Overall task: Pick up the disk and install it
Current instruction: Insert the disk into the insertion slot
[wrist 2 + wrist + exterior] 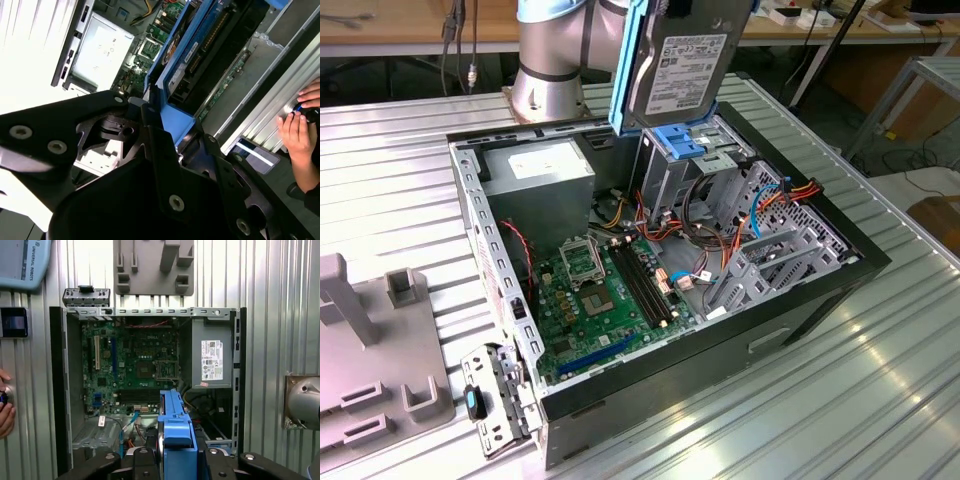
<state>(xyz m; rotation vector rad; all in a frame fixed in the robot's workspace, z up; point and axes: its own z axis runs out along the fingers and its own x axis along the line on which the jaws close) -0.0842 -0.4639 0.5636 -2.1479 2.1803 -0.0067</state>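
The disk [682, 62] is held upright, clamped in the pincer [177, 456], just above the drive cage [660, 185] of the open computer case [800, 310]. It is best lowered square to the bay, clear of the cables [790, 190].

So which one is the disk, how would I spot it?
Find the open computer case on the ribbed metal table. Above it, near the robot's base, the gripper holds the disk in the air: a flat grey metal slab with a white label. Its bright blue plastic frame sets it apart from the grey box inside the case.
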